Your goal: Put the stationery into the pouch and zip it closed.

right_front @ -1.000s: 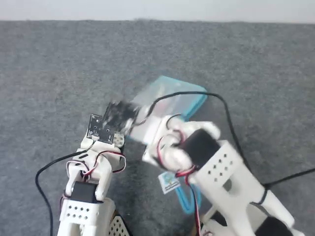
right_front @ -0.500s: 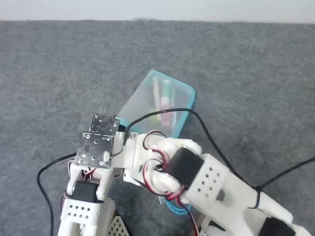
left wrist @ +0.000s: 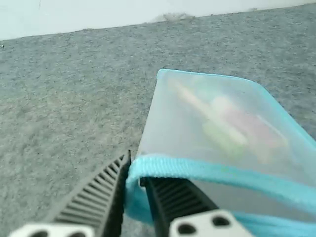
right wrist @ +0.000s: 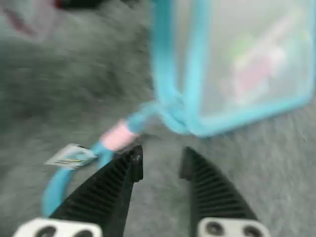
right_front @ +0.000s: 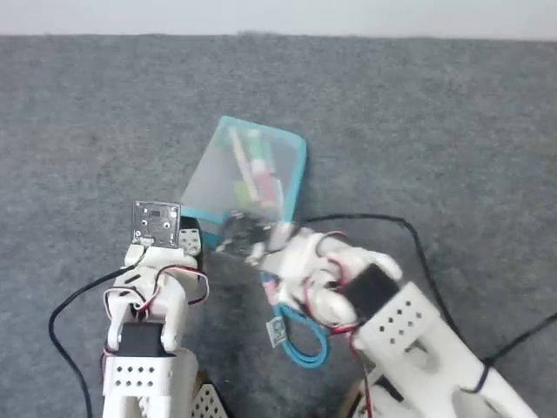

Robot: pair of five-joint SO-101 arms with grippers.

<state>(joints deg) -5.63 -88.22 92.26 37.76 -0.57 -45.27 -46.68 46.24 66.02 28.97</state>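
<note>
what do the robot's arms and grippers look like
Both arms are white shells with dotted hole patterns; the left arm and right arm carry black motors, red and black wires and trailing black cables. The left gripper and right gripper have black ribbed fingers on white bases.

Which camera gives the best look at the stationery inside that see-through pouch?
The high view. It looks down onto the pouch, so the stationery shows full length, pink and green distinct. The left wrist view sees the stationery slantwise through the cloudy wall; the right wrist view gives pink and green smears.
</note>
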